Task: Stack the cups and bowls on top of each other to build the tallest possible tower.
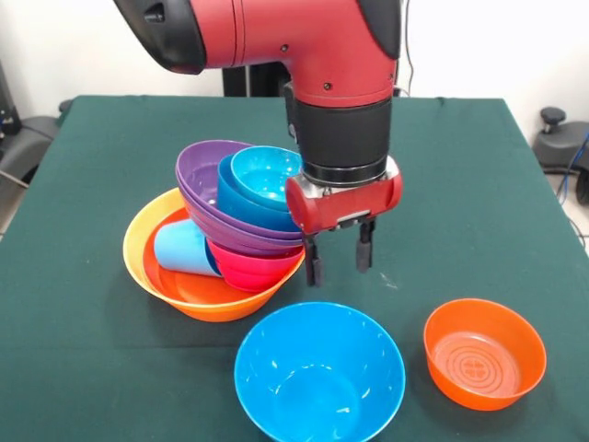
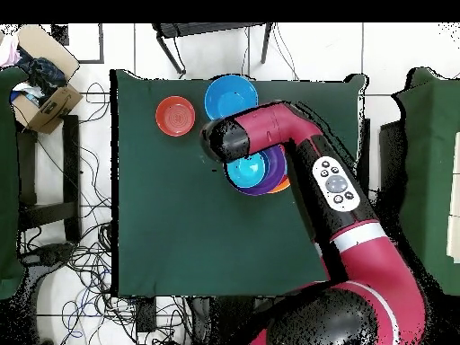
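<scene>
Bowls crowd the near part of the green table (image 1: 479, 184). On the left of the front view a large orange bowl (image 1: 147, 241) forms the base of a leaning pile: inside it a light blue tumbler (image 1: 180, 249) lies on its side, touching a magenta bowl (image 1: 250, 267), and above these sit tilted purple bowls (image 1: 204, 175) holding a blue bowl (image 1: 241, 198) with a small cyan bowl (image 1: 267, 172) nested on top. The whole pile tips toward the right of that view.

Just right of the pile, the gripper (image 1: 339, 259) hangs from the red and black arm (image 1: 340, 55) with its two dark fingers (image 1: 313, 262) spread apart and nothing between them, tips above the cloth and close beside the magenta bowl's rim; whether they touch it cannot be told.

Apart from the pile, a big blue bowl (image 1: 317, 373) stands upright at the near edge, and a smaller orange bowl (image 1: 484, 353) sits upright to its right, separate from it
</scene>
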